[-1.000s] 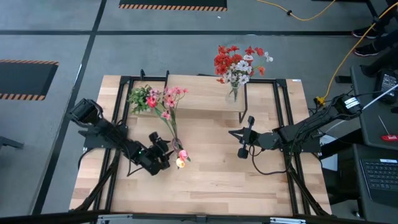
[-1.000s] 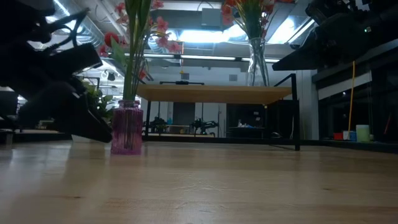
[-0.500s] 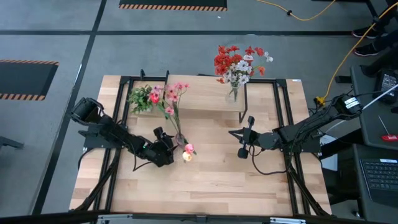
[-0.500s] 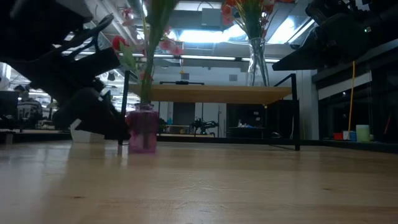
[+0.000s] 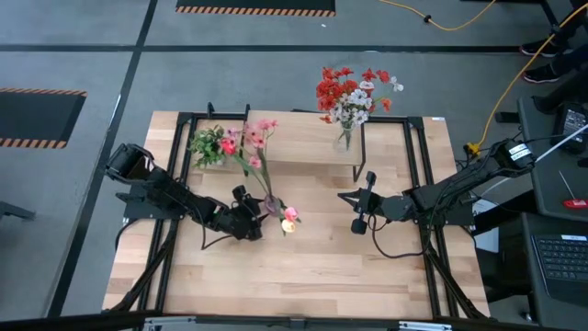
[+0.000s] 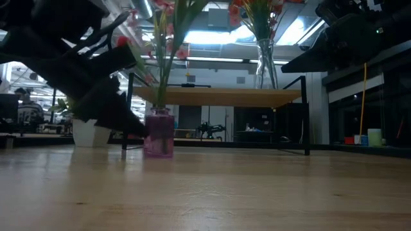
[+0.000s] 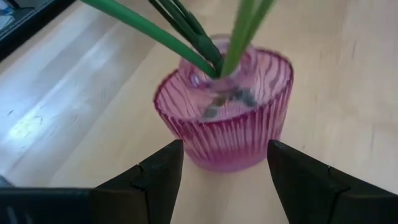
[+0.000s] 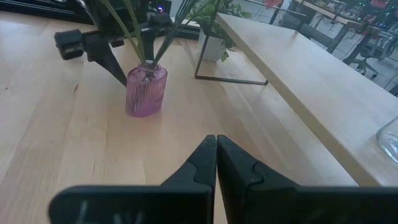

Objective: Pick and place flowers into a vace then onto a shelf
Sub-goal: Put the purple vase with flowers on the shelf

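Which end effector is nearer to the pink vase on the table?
Left. The left end effector straddles the pink vase, fingers open either side. The right end effector, shut, waits apart on the table's right half.

Left arm reaches from the left edge of the counter [image 5: 312, 267] toward its middle, forearm low and angled inward; left pincer [image 5: 254, 214] near counter level, fingers [image 7: 158, 177] spread wide with a clear gap between them, one finger on each side of the pink ribbed vase [image 7: 227, 121]; contact with the glass cannot be judged. Right arm extends from the right edge, roughly level; right pincer [image 5: 360, 204] points toward centre, fingers pressed together, empty, well apart from the left.
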Available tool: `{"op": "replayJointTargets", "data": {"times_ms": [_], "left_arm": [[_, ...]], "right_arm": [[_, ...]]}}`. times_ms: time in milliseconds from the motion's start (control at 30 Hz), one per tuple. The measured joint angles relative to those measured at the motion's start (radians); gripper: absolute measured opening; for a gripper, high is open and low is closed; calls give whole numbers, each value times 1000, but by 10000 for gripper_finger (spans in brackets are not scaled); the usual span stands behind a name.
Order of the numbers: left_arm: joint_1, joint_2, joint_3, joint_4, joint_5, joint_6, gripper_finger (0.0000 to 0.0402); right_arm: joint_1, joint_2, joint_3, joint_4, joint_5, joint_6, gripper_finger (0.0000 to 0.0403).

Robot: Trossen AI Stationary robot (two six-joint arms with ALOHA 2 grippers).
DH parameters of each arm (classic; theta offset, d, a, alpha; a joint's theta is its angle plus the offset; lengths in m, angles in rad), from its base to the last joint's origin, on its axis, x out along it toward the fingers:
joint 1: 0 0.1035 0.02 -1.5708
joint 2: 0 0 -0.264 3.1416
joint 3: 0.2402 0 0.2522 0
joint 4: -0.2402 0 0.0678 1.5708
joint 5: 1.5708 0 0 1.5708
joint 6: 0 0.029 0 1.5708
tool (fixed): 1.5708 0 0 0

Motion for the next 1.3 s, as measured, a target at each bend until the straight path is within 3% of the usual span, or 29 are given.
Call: {"op": "replayJointTargets", "data": {"times_ms": [400,667,833,1100,1300], "left_arm": [[-3,0,0,106,-20,-59,226],[-3,0,0,106,91,-76,226],[-4,0,0,113,126,-3,226],[-2,0,0,94,21,62,226],[-11,0,0,20,45,106,226]], "right_arm": [[0,0,0,0,0,0,17],[0,0,0,0,0,0,17],[0,0,0,0,0,0,17],[0,0,0,0,0,0,17],[0,0,0,0,0,0,16]]}}
